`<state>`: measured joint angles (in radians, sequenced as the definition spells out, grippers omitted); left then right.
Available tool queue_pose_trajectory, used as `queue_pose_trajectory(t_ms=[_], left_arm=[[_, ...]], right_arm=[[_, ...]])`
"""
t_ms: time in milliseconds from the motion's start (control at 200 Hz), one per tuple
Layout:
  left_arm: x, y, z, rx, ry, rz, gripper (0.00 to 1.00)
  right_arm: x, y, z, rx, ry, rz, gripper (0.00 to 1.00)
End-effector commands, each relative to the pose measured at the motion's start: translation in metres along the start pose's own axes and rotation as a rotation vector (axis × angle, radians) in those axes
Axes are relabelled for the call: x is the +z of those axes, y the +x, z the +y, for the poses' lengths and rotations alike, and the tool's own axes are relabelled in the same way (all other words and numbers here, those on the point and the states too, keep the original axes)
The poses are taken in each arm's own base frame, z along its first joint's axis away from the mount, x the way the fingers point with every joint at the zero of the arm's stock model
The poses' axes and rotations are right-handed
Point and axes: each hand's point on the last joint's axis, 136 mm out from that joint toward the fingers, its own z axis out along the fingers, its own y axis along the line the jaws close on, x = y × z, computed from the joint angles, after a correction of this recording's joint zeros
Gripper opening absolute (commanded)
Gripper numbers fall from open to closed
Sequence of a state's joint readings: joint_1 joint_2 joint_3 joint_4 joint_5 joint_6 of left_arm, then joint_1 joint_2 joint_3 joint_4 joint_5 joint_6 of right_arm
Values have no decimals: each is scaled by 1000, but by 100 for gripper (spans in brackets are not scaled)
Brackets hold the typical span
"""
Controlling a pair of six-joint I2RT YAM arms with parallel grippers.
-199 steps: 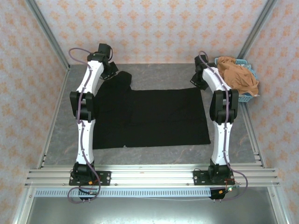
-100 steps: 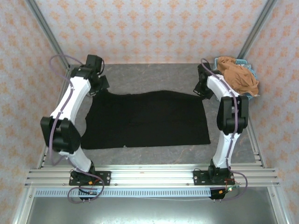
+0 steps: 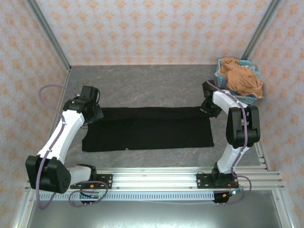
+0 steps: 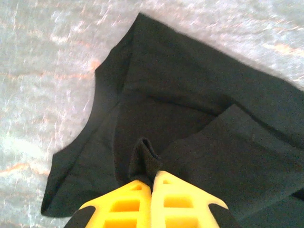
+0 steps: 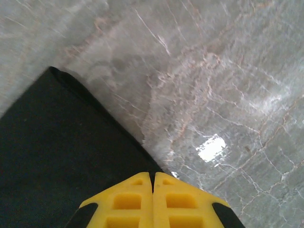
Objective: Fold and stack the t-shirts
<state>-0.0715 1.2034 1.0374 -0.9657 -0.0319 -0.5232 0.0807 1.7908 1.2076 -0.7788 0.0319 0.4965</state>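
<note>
**Both end effectors clamped on the black t-shirt**

My left end effector is closed on a small pucker of the black t-shirt near its left end. My right end effector is closed on the cloth's edge at the other end. The shirt lies as a long folded band across the grey desk. It's limp, light cloth that I expect will sag and slip, so corners and edges are the places to hold. The orange-tan t-shirt sits heaped in the light-blue basket.
</note>
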Motion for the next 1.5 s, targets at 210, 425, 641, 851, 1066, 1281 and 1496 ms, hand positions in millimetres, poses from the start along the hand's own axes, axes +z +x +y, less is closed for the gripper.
queue_pose_trajectory(t_ms=[210, 425, 641, 851, 1066, 1281, 1496], left_arm=[[5, 36, 27, -89, -48, 33, 0], [-2, 37, 29, -119, -45, 23, 0], [-17, 42, 33, -170, -46, -22, 0], [-16, 60, 31, -173, -32, -26, 0], [-12, 62, 35, -163, -64, -29, 0], [-12, 60, 47, -158, -137, -46, 0], [-8, 61, 50, -160, -157, -44, 0]], right_arm=[[-11, -4, -12, 18, 23, -73, 0], [-24, -3, -18, 15, 33, -101, 0], [-30, 7, -24, 15, 45, -115, 0], [-16, 17, -30, 15, 78, -90, 0], [-13, 19, -34, 17, 101, -85, 0], [-18, 20, -36, 18, 110, -92, 0], [-29, 32, -47, 43, 98, -105, 26]])
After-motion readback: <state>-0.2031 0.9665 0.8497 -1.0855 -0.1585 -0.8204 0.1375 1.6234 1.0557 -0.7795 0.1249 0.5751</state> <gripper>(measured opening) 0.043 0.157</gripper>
